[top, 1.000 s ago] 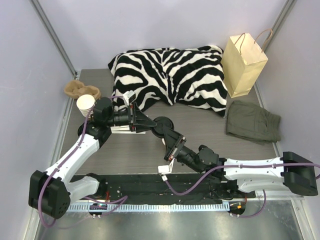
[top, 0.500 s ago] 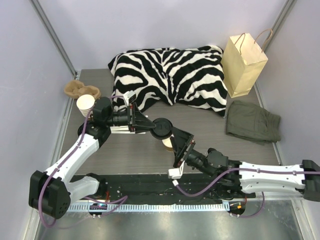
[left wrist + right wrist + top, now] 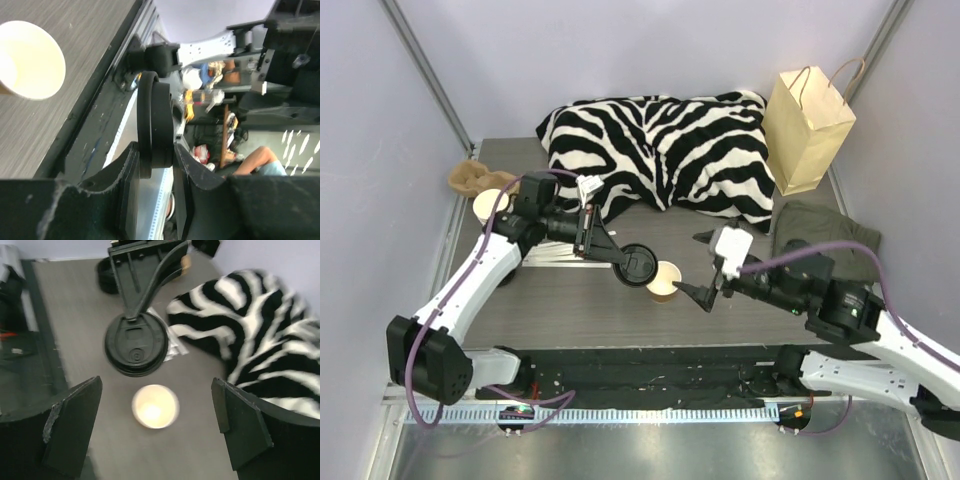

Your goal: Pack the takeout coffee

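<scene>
Black lid point(image 3: 638, 266) pinched in my left gripper point(image 3: 612, 256), just left of the lidless paper cup point(image 3: 664, 281); right gripper point(image 3: 708, 268) gapes wide just right of it. Lidding step, I reckon: next, right gripper takes lid from left.

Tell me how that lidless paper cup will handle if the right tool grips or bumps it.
The paper cup stands upright and seems empty, so it is probably light and would slide or tip at a nudge. Its open, thin rim may well squash under a firm squeeze. The table looks smooth, so little would hold it back.
</scene>
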### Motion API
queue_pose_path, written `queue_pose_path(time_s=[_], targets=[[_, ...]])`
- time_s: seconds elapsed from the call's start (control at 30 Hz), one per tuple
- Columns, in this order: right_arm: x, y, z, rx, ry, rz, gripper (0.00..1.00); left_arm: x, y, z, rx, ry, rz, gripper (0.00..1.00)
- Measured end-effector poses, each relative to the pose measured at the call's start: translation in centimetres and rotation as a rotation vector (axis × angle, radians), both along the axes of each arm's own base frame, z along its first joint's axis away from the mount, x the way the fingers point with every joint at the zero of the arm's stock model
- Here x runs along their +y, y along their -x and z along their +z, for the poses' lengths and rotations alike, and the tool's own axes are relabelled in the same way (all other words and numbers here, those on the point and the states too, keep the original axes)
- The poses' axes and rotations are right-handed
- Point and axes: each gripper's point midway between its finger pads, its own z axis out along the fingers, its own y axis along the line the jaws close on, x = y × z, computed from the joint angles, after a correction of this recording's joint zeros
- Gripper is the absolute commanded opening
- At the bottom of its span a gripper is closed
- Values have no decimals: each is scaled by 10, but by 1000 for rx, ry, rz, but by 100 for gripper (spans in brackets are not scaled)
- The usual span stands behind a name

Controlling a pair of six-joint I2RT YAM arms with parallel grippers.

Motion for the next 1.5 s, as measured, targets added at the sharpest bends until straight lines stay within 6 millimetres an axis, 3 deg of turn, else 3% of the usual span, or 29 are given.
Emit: queue_pose_path(time_s=[0.1, 0.2, 0.27, 0.37, 0.47, 0.63, 0.77, 1.03, 1.3, 1.5], targets=[[14, -2, -7, 249, -48, 9, 99, 2, 3, -3, -53, -43, -60, 0], [31, 2, -21, 471, -52, 44, 93, 1, 10, -6, -100, -81, -140, 0], [42, 4, -41, 624, -28, 60, 89, -2, 19, -8, -123, -101, -206, 0], [44, 9, -55, 761, -19, 62, 86, -4, 30, -13, -133, -118, -274, 0], [41, 12, -52, 857, -59, 64, 87, -5, 38, -17, -127, -128, -313, 0], [45, 23, -40, 979, -122, 137, 96, -7, 36, -18, -135, -123, -327, 0], [49, 29, -49, 1070, -118, 177, 96, -9, 34, -13, -151, -104, -336, 0], [48, -13, -81, 1243, -122, 109, 87, -12, 39, -13, -163, -96, -360, 0], [53, -7, -72, 1233, -133, 202, 72, -20, 31, -12, -149, -87, -370, 0], [51, -6, -86, 1243, -122, 198, 55, -30, 24, -9, -126, -59, -392, 0]])
